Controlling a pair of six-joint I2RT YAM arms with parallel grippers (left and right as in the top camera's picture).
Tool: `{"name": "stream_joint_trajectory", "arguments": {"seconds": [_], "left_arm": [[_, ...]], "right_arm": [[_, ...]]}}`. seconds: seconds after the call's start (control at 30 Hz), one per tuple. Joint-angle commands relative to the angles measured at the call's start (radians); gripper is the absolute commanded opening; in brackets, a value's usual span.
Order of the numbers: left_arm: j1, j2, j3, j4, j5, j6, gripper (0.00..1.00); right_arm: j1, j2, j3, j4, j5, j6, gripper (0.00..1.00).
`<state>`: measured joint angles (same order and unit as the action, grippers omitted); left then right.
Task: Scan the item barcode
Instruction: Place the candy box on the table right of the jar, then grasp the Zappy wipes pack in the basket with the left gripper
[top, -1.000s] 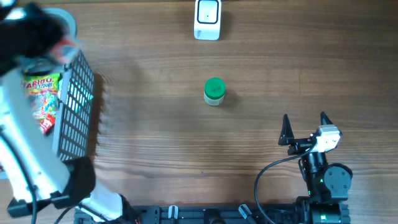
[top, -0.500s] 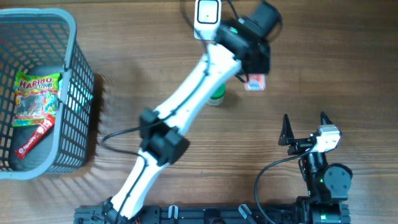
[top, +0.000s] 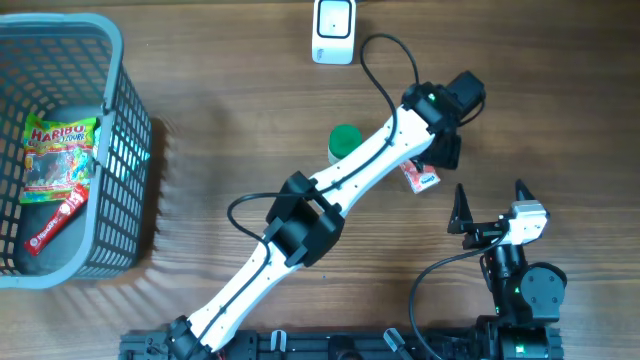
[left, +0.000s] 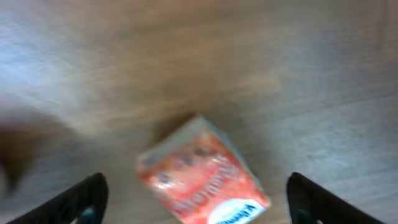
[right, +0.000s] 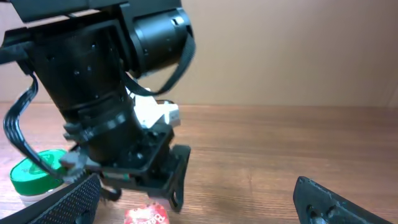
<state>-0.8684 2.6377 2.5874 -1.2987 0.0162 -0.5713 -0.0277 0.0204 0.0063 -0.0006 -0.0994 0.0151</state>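
The red packet (top: 421, 178) has just been released onto the tabletop (top: 250, 120), below-right of the white scanner (top: 333, 30), with the left end effector (left: 198, 199) spread wide and empty above it; scanning is still to be done.

At the left edge of the wooden table (top: 220, 110) we see a grey plastic basket (top: 128, 170) with a slatted wall. Inside it lies a Haribo gummy bag (top: 60, 155), and just below that a red candy bar (top: 55, 222) set on a slant (its label is too small for us to read). Near the table's middle stands a small green-lidded jar (top: 344, 138), upright, well apart from the basket.
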Motion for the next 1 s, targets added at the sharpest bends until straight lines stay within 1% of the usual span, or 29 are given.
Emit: {"name": "stream_joint_trajectory", "arguments": {"seconds": [0.0, 0.07, 0.17, 0.2, 0.23, 0.3, 0.37, 0.4, 0.43, 0.47, 0.5, 0.53, 0.63, 0.7, 0.77, 0.83, 0.9, 0.97], "left_arm": [[0.095, -0.175, 0.012, -0.013, -0.054, 0.045, 0.91], [0.146, -0.324, 0.012, -0.079, -0.051, 0.076, 0.91], [0.185, -0.565, 0.012, -0.232, -0.068, 0.140, 0.91], [0.190, -0.621, 0.012, -0.259, -0.104, 0.143, 0.96], [0.204, -0.715, 0.012, -0.291, -0.193, 0.142, 1.00], [0.235, -0.820, 0.011, -0.311, -0.282, 0.136, 1.00], [0.314, -0.927, 0.011, -0.327, -0.380, 0.089, 1.00], [0.374, -0.971, 0.011, -0.338, -0.420, 0.066, 1.00], [0.443, -1.004, 0.011, -0.352, -0.452, 0.029, 1.00], [0.550, -1.035, 0.011, -0.374, -0.463, -0.018, 1.00], [0.652, -1.053, 0.010, -0.386, -0.454, -0.058, 1.00], [0.805, -1.071, 0.000, -0.386, -0.397, -0.095, 1.00], [1.061, -1.064, -0.010, -0.386, -0.306, -0.119, 1.00], [1.235, -1.041, -0.063, -0.386, -0.227, -0.117, 1.00], [1.332, -1.023, -0.162, -0.385, -0.161, -0.117, 1.00], [1.384, -0.999, -0.317, -0.371, -0.151, -0.117, 1.00], [1.397, -0.961, -0.488, -0.315, -0.151, -0.115, 1.00], [1.397, -0.918, -0.669, -0.212, -0.150, -0.114, 1.00]], "right_arm": [[0.000, -0.006, -0.001, 0.003, 0.011, 0.014, 1.00], [0.000, -0.006, -0.001, 0.003, 0.011, 0.014, 1.00], [0.000, -0.006, -0.001, 0.003, 0.011, 0.014, 1.00], [0.000, -0.006, -0.001, 0.003, 0.011, 0.013, 1.00], [0.000, -0.006, -0.001, 0.003, 0.011, 0.014, 1.00], [0.000, -0.006, -0.001, 0.003, 0.011, 0.014, 1.00], [0.000, -0.006, -0.001, 0.003, 0.011, 0.014, 1.00], [0.000, -0.006, -0.001, 0.003, 0.011, 0.013, 1.00], [0.000, -0.006, -0.001, 0.003, 0.011, 0.013, 1.00], [0.000, -0.006, -0.001, 0.003, 0.011, 0.014, 1.00], [0.000, -0.006, -0.001, 0.003, 0.011, 0.013, 1.00], [0.000, -0.006, -0.001, 0.004, 0.011, 0.014, 1.00], [0.000, -0.006, -0.001, 0.003, 0.011, 0.014, 1.00], [0.000, -0.006, -0.001, 0.003, 0.011, 0.014, 1.00], [0.000, -0.006, -0.001, 0.003, 0.011, 0.014, 1.00], [0.000, -0.006, -0.001, 0.003, 0.011, 0.014, 1.00], [0.000, -0.006, -0.001, 0.003, 0.011, 0.014, 1.00], [0.000, -0.006, -0.001, 0.004, 0.011, 0.013, 1.00]]}}
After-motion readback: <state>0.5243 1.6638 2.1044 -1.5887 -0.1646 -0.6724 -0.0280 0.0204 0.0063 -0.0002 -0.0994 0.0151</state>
